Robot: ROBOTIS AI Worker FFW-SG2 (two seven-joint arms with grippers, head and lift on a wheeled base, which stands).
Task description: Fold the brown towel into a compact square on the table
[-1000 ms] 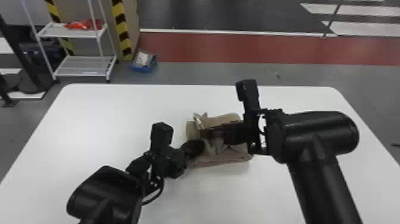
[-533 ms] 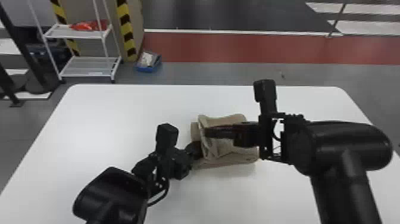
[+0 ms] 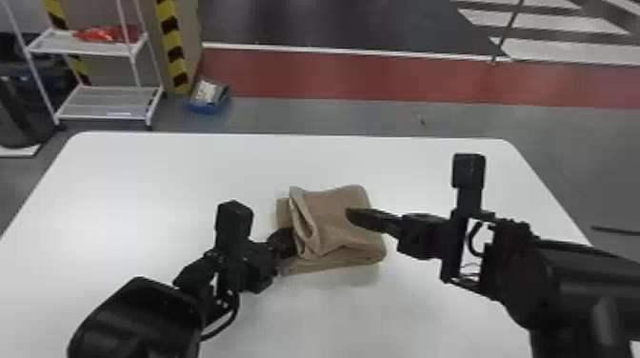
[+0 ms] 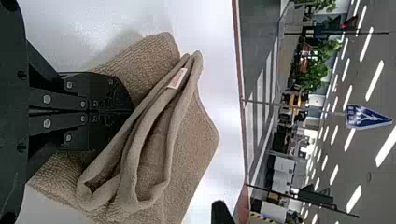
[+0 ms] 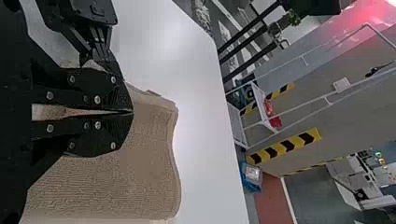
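Where the brown towel point(image 3: 333, 223) lies part-folded on the white table point(image 3: 143, 190), my left gripper point(image 4: 130, 111) and right gripper point(image 5: 132, 112) (both clenched, seemingly empty) should flatten its loose hem point(image 3: 295, 204), keeping lower layers square.

The towel point(image 3: 333, 223) lies about mid-bench point(image 3: 143, 181). The left hand point(image 3: 287, 242) is at the towel's 8 to 9 o'clock side, touching it; the right hand point(image 3: 355, 216) is over its 2 o'clock part. Beyond the bench, toward 11 o'clock, stands a shelf rack point(image 3: 102, 116) with a bundle point(image 3: 107, 34) on its upper shelf. A bin point(image 3: 205, 108) sits on the floor point(image 3: 333, 114) at the rack's 3 o'clock.
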